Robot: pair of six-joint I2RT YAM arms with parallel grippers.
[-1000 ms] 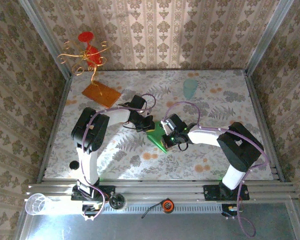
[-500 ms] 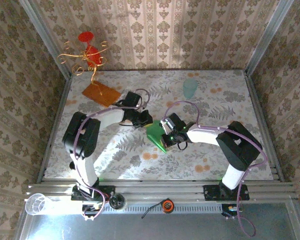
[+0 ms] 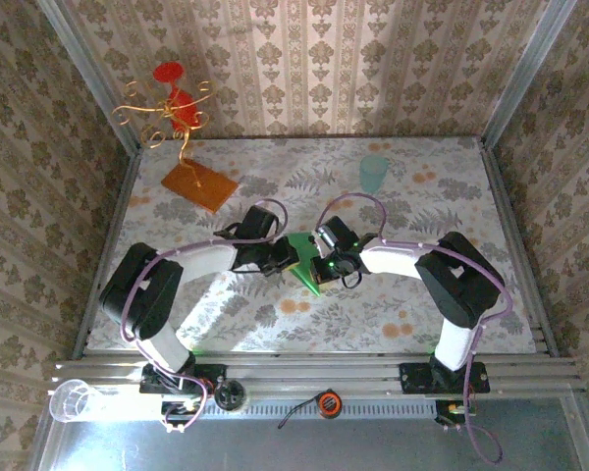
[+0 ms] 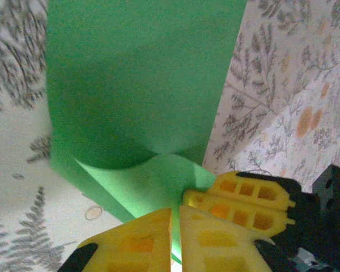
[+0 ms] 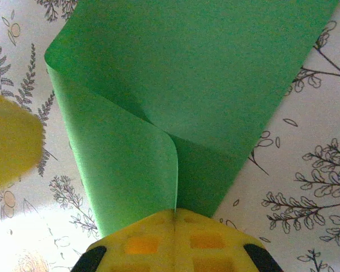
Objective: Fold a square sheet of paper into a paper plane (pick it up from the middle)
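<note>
Gripping with right end effector (image 5: pixel 174 218), pinched shut on the paper plane (image 3: pixel 304 263); left end effector slightly open close by. Placed mid-table (image 3: pixel 422 304), between the two arms. Seemingly mid-fold: one flap curled over, not yet creased flat. Next, probably, calls for pressing that flap down along the centre crease without tearing. Points its tip toward the near edge; long axis near-to-far, slightly slanted.

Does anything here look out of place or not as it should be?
The paper plane has one flap curling up loosely instead of lying creased flat. A clear cup lies on its side on the metal ledge at the near left corner.
</note>
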